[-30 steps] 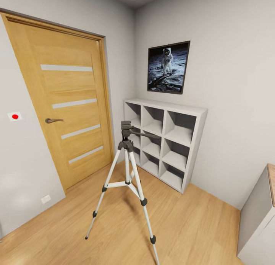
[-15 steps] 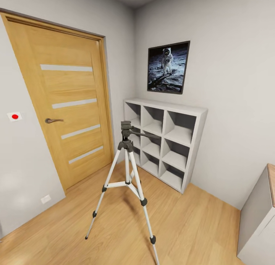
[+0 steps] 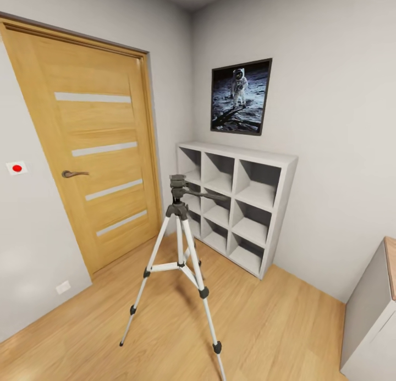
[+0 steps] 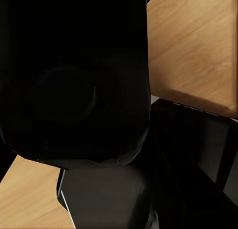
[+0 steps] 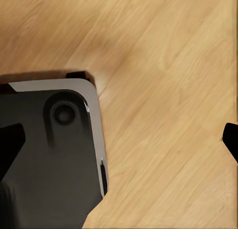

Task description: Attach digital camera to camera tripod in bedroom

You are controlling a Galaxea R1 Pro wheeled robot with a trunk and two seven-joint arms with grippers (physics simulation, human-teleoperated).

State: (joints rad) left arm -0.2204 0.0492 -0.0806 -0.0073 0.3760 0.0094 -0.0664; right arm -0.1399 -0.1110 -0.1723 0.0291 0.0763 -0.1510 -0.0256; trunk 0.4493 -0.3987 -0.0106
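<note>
Scanning from far left, wall: a white wall plate (image 3: 16, 168) with a red dot is on the pale grey wall, with a white socket (image 3: 63, 287) low down near the floor
Door: the wooden door (image 3: 99, 150) is shut, with four pale horizontal strips and a dark lever handle (image 3: 74, 174) on its left side
Camera tripod (image 3: 179, 243): it stands upright on the plank floor (image 3: 275, 326) in the middle of my head view, right of the door and just in front of the shelves, with its three silver legs spread
Tripod head (image 3: 179, 186): dark grey and bare on top; the pan handle (image 3: 212, 195) sticks out to the right across the shelf front
Shelves (image 3: 236, 205): a white cube unit stands against the far wall, three cubes wide
Poster (image 3: 240, 97): an astronaut on the moon, framed, hanging above the shelves
Cabinet (image 3: 368, 326): a grey unit with a wood top at the right edge
Left gripper: a black bulk (image 4: 74, 75) with a faint round shape sits hard against my left wrist lens; I cannot tell what it is, or whether the fingers are released or clenched
Right gripper (image 5: 119, 144): released, dark fingertips (image 5: 230, 140) at opposite edges with bare floor between them and the robot's dark base (image 5: 49, 159) to one side
</note>
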